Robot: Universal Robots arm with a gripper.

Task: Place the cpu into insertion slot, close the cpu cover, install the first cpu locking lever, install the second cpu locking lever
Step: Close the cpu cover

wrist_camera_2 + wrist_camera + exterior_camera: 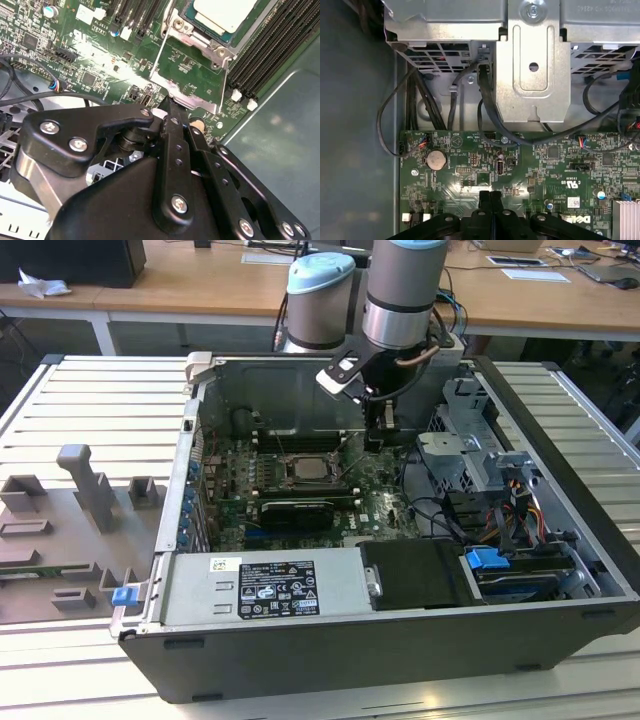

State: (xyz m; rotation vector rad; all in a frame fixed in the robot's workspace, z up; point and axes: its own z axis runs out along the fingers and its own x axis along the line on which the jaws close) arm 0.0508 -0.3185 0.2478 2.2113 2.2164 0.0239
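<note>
Pincer (170,102) is inside the open computer case (350,665), above the green motherboard (555,170). Its fingers are pressed together, with the tips right at the free edge of the cpu cover (176,90); can't tell if they're pinching it. The cover stands open, clear of the insertion slot (176,27). The cpu (225,12) sits in the slot, metal top up. In the exterior view the pincer is just to that view's right of the slot.

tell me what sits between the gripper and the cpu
The cpu cover, a silvery windowed frame, lies between the gripper and the cpu in the second wrist view.
</note>
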